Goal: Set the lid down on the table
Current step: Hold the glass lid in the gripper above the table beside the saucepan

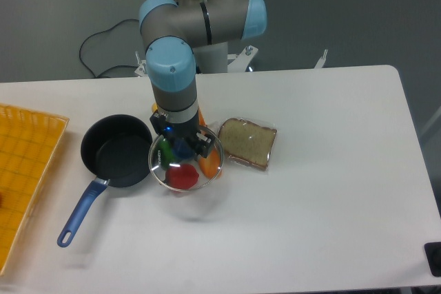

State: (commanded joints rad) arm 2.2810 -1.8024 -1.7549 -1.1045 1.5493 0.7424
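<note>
While claw (183, 144) grips its blue knob | lid (186, 164) hangs directly beneath (beside pan (117, 151))

The gripper (185, 144) points straight down, its fingers closed on the blue knob of the lid (186, 165), which sits above the white bench (324, 191) beside the empty pan (117, 151). Red, orange and green things show through the glass. A bread slice (248, 142) lies just right; a yellow tray (24, 177) sits at the left edge.

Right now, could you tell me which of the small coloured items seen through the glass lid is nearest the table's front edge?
The red piece: it sits lowest under the lid, below the orange piece and the green one.
</note>
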